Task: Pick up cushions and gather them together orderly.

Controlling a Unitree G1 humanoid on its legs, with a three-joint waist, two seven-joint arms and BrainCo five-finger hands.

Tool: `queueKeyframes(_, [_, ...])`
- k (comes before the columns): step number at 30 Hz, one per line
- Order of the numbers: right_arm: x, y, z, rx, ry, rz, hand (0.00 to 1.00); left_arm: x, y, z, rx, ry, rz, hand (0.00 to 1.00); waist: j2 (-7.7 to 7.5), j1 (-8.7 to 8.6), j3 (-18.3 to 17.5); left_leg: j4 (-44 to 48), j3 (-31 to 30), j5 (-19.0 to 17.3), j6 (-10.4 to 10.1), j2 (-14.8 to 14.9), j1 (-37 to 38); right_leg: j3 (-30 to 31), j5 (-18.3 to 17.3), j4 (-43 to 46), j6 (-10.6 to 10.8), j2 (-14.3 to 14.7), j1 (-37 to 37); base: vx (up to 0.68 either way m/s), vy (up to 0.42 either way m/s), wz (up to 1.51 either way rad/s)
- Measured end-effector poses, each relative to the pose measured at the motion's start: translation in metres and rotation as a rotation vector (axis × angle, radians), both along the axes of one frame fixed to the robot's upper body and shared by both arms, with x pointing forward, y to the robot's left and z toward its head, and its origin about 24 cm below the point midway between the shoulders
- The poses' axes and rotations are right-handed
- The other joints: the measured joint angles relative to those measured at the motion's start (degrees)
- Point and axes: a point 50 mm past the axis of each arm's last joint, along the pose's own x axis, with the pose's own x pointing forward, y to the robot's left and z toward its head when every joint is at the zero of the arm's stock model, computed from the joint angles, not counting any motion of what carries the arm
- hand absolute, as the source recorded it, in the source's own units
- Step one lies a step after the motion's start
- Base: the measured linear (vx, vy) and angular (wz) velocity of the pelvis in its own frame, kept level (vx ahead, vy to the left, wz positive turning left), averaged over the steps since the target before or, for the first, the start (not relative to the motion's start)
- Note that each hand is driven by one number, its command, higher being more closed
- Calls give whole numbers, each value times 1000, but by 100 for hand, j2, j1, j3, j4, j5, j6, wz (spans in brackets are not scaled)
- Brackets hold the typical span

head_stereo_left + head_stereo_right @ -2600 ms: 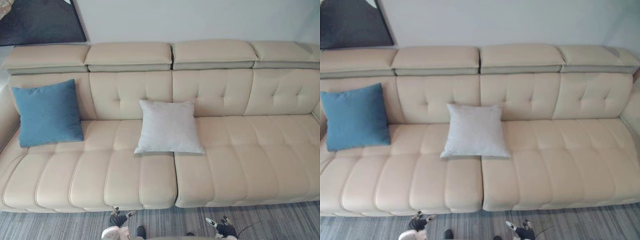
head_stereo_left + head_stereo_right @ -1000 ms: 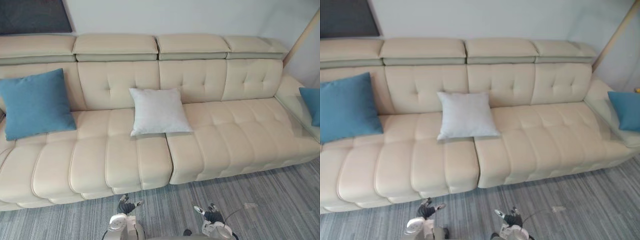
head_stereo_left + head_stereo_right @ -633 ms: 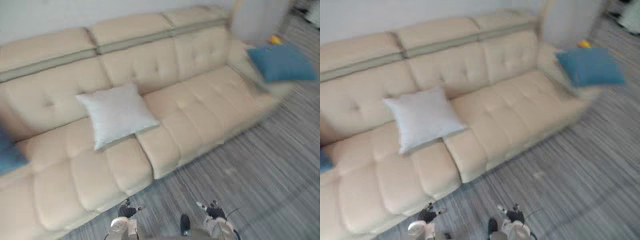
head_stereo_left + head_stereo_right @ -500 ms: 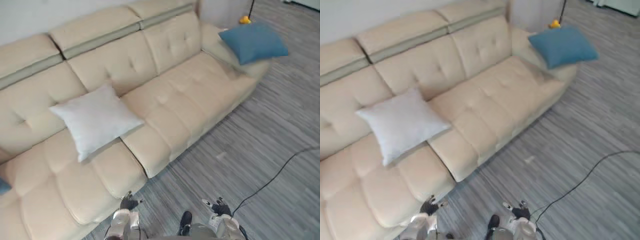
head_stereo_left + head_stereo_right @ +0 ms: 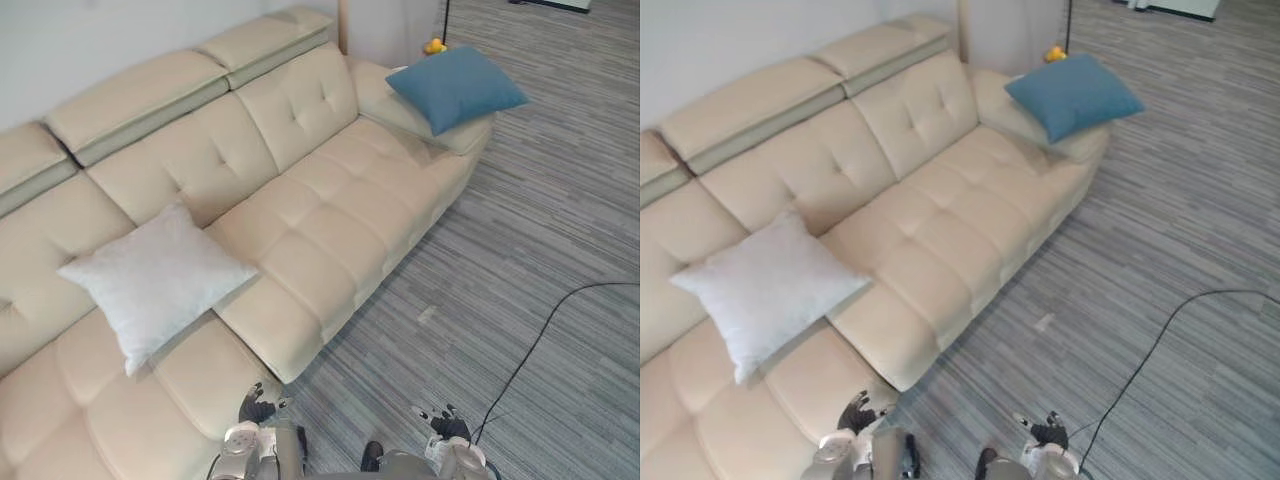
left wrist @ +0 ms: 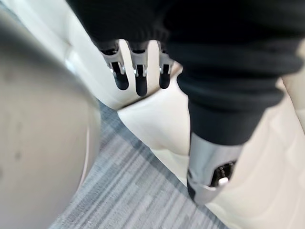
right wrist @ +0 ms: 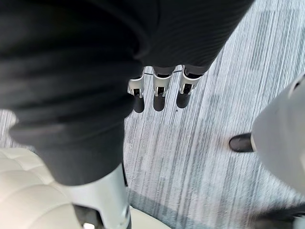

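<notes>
The left hand (image 5: 258,408) hangs low just in front of the sofa's (image 5: 330,215) front edge, above the grey striped carpet (image 5: 560,200). In its wrist view the fingers (image 6: 140,76) point down, straight and loosely spread with the thumb apart, and they carry nothing; the sofa's cream front and the carpet show past them. On the sofa's left part a pale grey cushion (image 5: 155,280) lies on the seat, turned at a slant so that 1 corner points toward the seat's front edge, beside the seam between 2 seat sections. To the right of it the sofa's tufted seat and backrest run on bare as far as the right armrest. There a blue cushion (image 5: 455,88) lies on top of the armrest, hanging a little over it, well apart from the pale grey cushion. A small yellow object (image 5: 434,46) sits just behind that end of the sofa. On the carpet in front of the sofa's right half lies 1 small pale scrap (image 5: 427,314). The right hand (image 5: 445,425) hangs over the carpet, apart from the sofa's front edge; its wrist view shows the fingers (image 7: 159,98) straight and relaxed, thumb apart, empty, with only carpet beneath them.
</notes>
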Motion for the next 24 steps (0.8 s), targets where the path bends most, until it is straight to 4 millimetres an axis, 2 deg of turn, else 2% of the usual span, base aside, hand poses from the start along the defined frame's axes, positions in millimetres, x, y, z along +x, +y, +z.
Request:
queueKeyframes(2, [-1, 15, -1, 30, -8, 23, 0, -8, 11, -3, 20, 22, 13, 0, -299, -48, -187, -32, 471, -202, 27, -25, 149, 334, -146, 313, 236, -124, -102, 342, 140, -104])
queueKeyframes(3, [-8, 18, -2, 38, 1, 15, 0, -10, 15, -3, 21, 26, 32, 0, -491, -17, -306, -41, 876, -384, 160, -96, 378, 449, -405, 988, 513, -305, -331, 422, 148, -89])
queueKeyframes(5, [-11, 18, -3, 38, 7, 21, 0, -12, 16, -4, 24, 31, 34, 0, -527, -19, -304, -45, 1129, -560, 224, -120, 671, 439, -513, 1576, 768, -439, -448, 355, 105, -80])
queueKeyframes(6, [-12, 18, -3, 36, 10, 35, 0, -16, 16, -5, 24, 41, 34, 0, -511, -50, -298, -39, 1293, -695, 266, -111, 933, 317, -404, 2380, 1190, -576, -715, 354, 65, -67])
queueKeyframes(7, [-13, 18, -4, 36, 14, 44, 0, -17, 16, -5, 23, 45, 29, 0, -489, -93, -285, -43, 1332, -763, 295, -88, 1091, 140, -271, 2895, 1349, -708, -917, 422, 44, -50])
queueKeyframes(8, [-15, 18, -4, 33, 17, 51, 0, -17, 14, -6, 25, 50, 7, 0, -454, -126, -262, -60, 1354, -820, 285, -34, 1293, -280, -227, 3465, 1133, -937, -1113, 356, -21, -24])
queueKeyframes(9, [-14, 14, -4, 27, 20, 59, 0, -17, 12, -7, 27, 60, -10, 0, -373, -163, -219, -176, 1368, -840, 249, 97, 1535, -903, -269, 3695, 720, -1203, -1216, 354, -40, -15])
queueKeyframes(11, [-14, 12, -7, 25, 42, 66, 0, -19, 15, -8, 40, 72, -23, 0, -334, -193, -188, -460, 1374, -839, 210, 278, 1911, -1613, -398, 3398, 455, -1424, -1217, 346, -86, -15])
queueKeyframes(13, [-9, 9, -7, 18, 56, 85, 0, -26, 22, -11, 58, 111, -23, 0, -306, -250, -169, -758, 1434, -793, 129, 492, 2230, -2019, -395, 2687, 412, -1449, -1332, 403, -178, -24])
queueKeyframes(15, [-2, 3, -6, 0, 55, 98, 0, -31, 27, -14, 76, 141, -25, 0, -281, -342, -129, -1007, 1455, -738, 31, 625, 2501, -2147, -10, 1740, 348, -1383, -1619, 512, -315, -23])
queueKeyframes(16, [-4, 0, -6, -11, 65, 104, 0, -35, 32, -15, 91, 157, -36, 0, -385, -385, -114, -1062, 1390, -704, -33, 514, 2648, -2023, 669, 1032, 131, -1321, -1619, 460, -308, -14])
queueKeyframes(17, [-12, -5, -9, -17, 97, 102, 0, -36, 38, -15, 105, 170, -30, 0, -505, -411, -101, -993, 1183, -734, -137, 472, 2830, -1833, 862, 990, -200, -1286, -1598, 496, -334, -32])
queueKeyframes(18, [-13, -14, -9, -37, 111, 101, 0, -37, 34, -17, 94, 176, -27, 0, -284, -356, -79, -846, 1027, -704, -198, 671, 2868, -1914, 767, 1172, -315, -1150, -1589, 491, -353, -32])
queueKeyframes(19, [-14, -23, -8, -61, 118, 101, 0, -36, 30, -17, 84, 173, -26, 0, -90, -383, -123, -275, 761, -542, -454, 852, 2603, -1920, 474, 1078, -290, -930, -1488, 486, -342, -45])
queueKeyframes(20, [-16, -28, -8, -76, 131, 105, 0, -33, 27, -16, 74, 162, -24, 0, 58, -406, -96, 760, 479, -187, -381, 1029, 2125, -1923, 337, 927, -317, -687, -1340, 465, -320, -31])
queueKeyframes(21, [-17, -30, -8, -79, 140, 104, 0, -31, 25, -16, 66, 158, -19, 0, 146, -400, -23, 1651, 237, 291, -177, 1134, 1733, -1920, 280, 724, -375, -510, -1088, 470, -269, -38])
queueKeyframes(22, [-17, -30, -8, -80, 143, 101, 0, -32, 24, -16, 62, 160, -14, 0, 157, -380, 85, 2708, 44, 218, -108, 1234, 1274, -1923, 233, 473, -441, -298, -698, 570, -284, -33])
queueKeyframes(23, [-21, -26, -11, -66, 156, 99, 0, -28, 27, -14, 59, 139, 10, 0, 108, -366, 185, 3501, 27, -33, -124, 1214, 882, -1901, 145, 240, -510, -186, -174, 461, -210, -24])
queueKeyframes(24, [-21, -23, -12, -58, 159, 99, 0, -25, 29, -12, 66, 124, 9, 0, -45, -356, 265, 3624, 56, -128, -120, 1109, 690, -1885, 99, 120, -521, -182, 75, 446, -214, -15])
